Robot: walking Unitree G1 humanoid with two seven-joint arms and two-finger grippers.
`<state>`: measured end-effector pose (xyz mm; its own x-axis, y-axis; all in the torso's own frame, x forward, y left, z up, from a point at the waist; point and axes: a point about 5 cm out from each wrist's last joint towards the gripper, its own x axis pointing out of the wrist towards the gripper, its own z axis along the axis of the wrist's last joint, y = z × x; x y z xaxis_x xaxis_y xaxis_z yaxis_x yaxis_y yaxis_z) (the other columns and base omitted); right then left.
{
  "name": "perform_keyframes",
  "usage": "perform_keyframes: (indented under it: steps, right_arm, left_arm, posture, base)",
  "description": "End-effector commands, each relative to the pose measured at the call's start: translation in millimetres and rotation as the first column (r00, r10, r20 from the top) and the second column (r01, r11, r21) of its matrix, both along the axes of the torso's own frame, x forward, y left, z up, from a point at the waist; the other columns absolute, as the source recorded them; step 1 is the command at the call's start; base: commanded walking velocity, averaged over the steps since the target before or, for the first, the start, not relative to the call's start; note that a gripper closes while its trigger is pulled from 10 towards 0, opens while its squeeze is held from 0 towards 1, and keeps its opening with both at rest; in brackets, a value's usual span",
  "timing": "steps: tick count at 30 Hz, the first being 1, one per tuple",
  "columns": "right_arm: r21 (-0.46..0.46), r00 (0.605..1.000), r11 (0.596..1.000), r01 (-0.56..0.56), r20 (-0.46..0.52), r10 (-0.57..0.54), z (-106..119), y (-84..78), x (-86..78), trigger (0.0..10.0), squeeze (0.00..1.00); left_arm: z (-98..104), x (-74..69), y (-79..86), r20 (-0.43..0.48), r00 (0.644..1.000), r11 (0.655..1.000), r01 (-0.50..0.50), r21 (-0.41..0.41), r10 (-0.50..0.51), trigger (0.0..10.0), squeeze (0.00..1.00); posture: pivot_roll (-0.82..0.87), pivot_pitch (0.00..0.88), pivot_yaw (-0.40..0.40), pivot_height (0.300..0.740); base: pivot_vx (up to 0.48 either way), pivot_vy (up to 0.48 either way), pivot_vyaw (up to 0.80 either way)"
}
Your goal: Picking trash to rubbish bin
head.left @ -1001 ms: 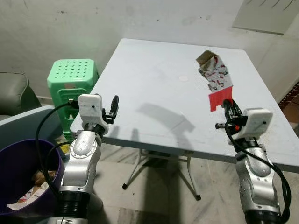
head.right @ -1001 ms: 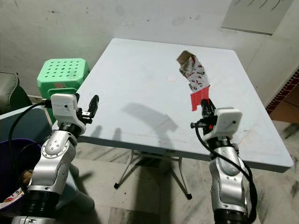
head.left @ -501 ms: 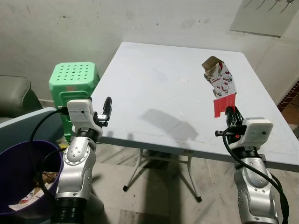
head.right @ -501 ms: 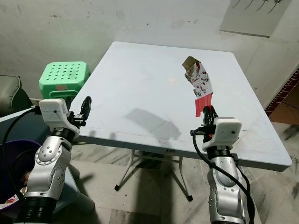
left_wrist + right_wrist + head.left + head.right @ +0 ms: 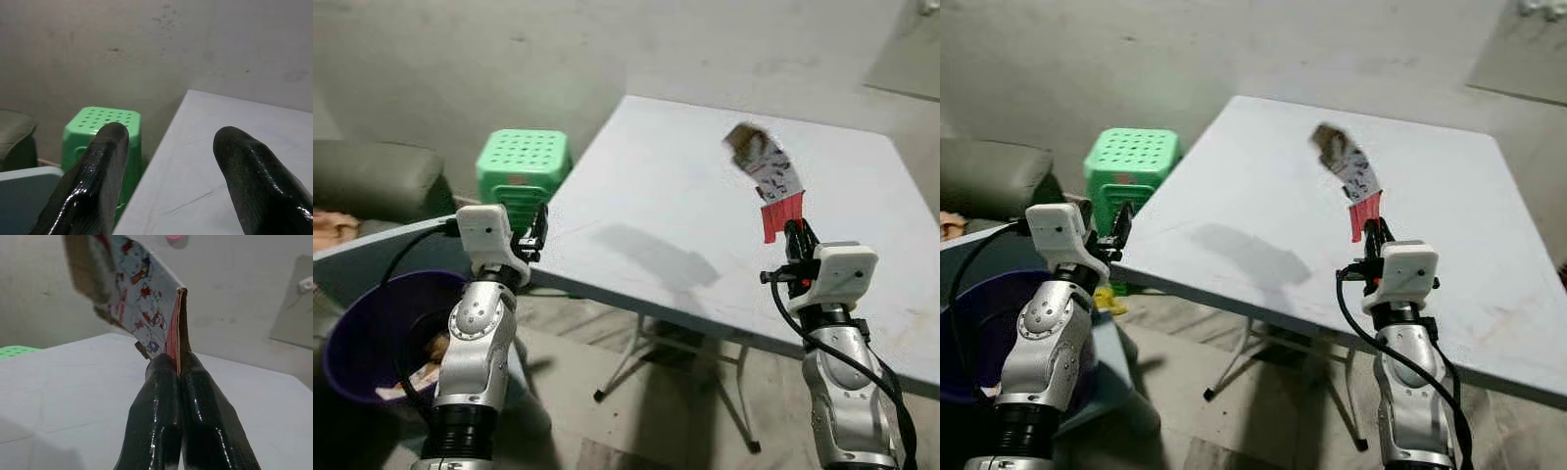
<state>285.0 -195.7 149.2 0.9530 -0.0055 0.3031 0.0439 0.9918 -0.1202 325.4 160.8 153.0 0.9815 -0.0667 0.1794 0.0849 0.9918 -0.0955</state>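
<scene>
A flattened red-and-white printed carton (image 5: 766, 177) stands up from my right gripper (image 5: 792, 233), which is shut on its red lower edge above the right side of the white table (image 5: 666, 211). In the right wrist view the carton (image 5: 142, 298) rises from between the closed black fingers (image 5: 161, 396). My left gripper (image 5: 537, 227) is open with nothing in it, held at the table's near left corner; its left finger partly covers the green stool in the left wrist view. A purple rubbish bin (image 5: 367, 328) with scraps inside sits low on the left.
A green perforated plastic stool (image 5: 523, 168) stands beside the table's left edge. A grey-blue panel (image 5: 372, 257) runs behind the bin, and a dark sofa arm (image 5: 372, 181) lies further left. The table's metal legs (image 5: 641, 354) stand on marble floor.
The whole view has swung left and blurred, so the camera has moved. The bin and sofa now show more. My right gripper still holds the carton upright; the left gripper stays open.
</scene>
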Motion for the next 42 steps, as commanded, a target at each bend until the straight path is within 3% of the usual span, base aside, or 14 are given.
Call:
perform_keyframes:
  steps: [1, 19, 42]
  right_arm:
    - [-0.008, 1.0, 1.0, 0.013, -0.002, -0.013, 0.9, -1.0, 0.5, 10.0, 0.0]
    - [-0.028, 1.0, 1.0, -0.014, -0.02, 0.014, -2.1, 2.5, -0.6, 10.0, 0.0]
    - [-0.046, 0.999, 0.998, -0.042, -0.035, 0.04, -3.3, 3.7, -1.3, 10.0, 0.0]
  left_arm:
    - [3.6, 4.2, -2.5, 0.001, 1.0, 1.0, 0.01, 0.016, -0.01, 10.0, 0.0]
    - [1.3, 8.7, -4.1, -0.02, 1.0, 1.0, 0.013, 0.001, -0.012, 10.0, 0.0]
    - [-3.8, 6.5, -3.7, -0.037, 0.999, 1.0, 0.005, -0.005, -0.006, 10.0, 0.0]
  posture:
    - [0.01, 0.0, -0.023, 0.74]
    - [0.02, 0.0, -0.032, 0.74]
    - [0.02, 0.0, -0.051, 0.74]
  base:
    - [0.0, 0.0, 0.8]
    - [0.0, 0.0, 0.8]
    - [0.0, 0.272, 0.8]
